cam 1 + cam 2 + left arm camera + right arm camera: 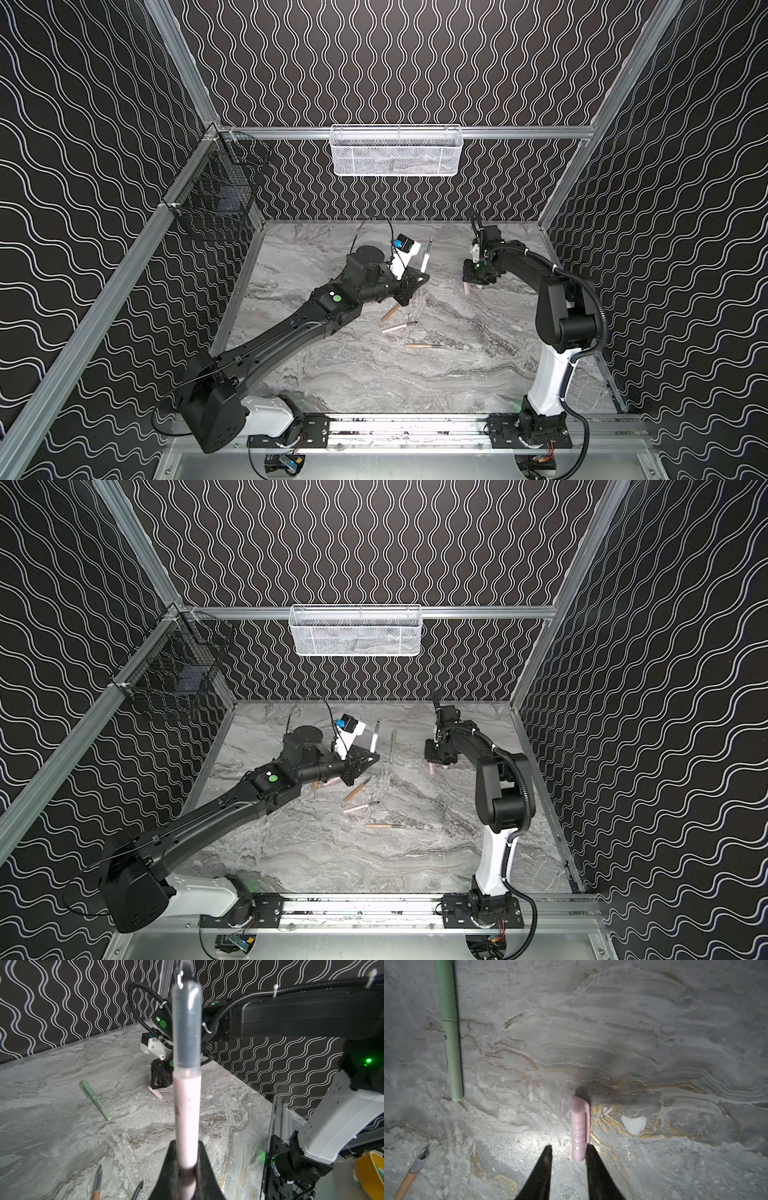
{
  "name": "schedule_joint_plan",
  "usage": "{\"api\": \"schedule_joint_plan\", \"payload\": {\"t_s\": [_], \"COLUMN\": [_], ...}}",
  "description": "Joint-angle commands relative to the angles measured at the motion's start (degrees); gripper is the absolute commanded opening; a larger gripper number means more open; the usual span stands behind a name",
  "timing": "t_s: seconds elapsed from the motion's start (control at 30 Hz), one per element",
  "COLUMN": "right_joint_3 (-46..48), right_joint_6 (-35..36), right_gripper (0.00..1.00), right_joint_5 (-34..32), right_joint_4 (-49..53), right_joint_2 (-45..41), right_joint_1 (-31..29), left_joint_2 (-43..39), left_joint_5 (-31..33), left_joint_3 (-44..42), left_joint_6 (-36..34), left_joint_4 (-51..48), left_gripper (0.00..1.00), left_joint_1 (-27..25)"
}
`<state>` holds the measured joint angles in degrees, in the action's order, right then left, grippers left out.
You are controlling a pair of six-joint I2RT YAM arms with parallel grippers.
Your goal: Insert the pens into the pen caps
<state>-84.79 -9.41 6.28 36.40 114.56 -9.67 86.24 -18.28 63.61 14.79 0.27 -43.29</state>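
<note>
**Left fingers hold pink pen, right fingers straddle pink cap**

Left fingers (417, 279) are clamped shut on the held pink pen (187, 1109). Its tip points away from them, and it is raised over the middle of the surface toward the far edge.

Right fingers (592, 1161) are partly open, down at the surface near the far right corner. The pink cap (579, 1130) lies flat between them. It touches one finger with a gap to the other, so it is not gripped.

- **Green pen:** The capped green pen (393, 746) lies flat between the two arms near the far edge, apart from the cap.
- **Loose pens:** Mid-surface, uncapped and flat, are a tan pen (390, 312), a loose pink pen (398, 327) and a second tan pen (424, 345). They are near each other, not touching.
- **Blocked views:** In the left wrist view the held pen crosses the right fingers and hides part of them. The left arm (291, 332) covers a strip of the surface in both top views.
- **Surface and room:** The surface (457, 382) has a grey marble pattern. The walls (415, 62) are black with white wavy lines. A white mesh basket (395, 149) hangs on the back rail and a black wire basket (216, 195) on the left rail.
</note>
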Motion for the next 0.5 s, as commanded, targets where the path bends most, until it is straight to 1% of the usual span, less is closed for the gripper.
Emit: {"api": "schedule_joint_plan", "payload": {"t_s": [0.0, 0.23, 0.47], "right_joint_3": [-0.52, -0.12, -0.88], "right_joint_6": [0.44, 0.75, 1.23], "right_gripper": [0.28, 0.28, 0.29], "right_joint_5": [0.51, -0.92, -0.06], "right_joint_4": [-0.02, -0.13, 0.15], "right_joint_2": [1.14, 1.8, 2.93], "right_joint_1": [0.09, 0.62, 1.43], "left_joint_2": [0.47, 1.41, 2.11], "left_joint_5": [-0.89, -1.43, -1.63], "left_joint_3": [0.79, 1.06, 1.35], "left_joint_6": [-0.37, -0.72, -0.89], "left_joint_4": [1.98, 1.83, 1.49], "left_gripper": [0.0, 0.0, 0.0], "left_joint_1": [-0.3, -0.73, -0.83]}}
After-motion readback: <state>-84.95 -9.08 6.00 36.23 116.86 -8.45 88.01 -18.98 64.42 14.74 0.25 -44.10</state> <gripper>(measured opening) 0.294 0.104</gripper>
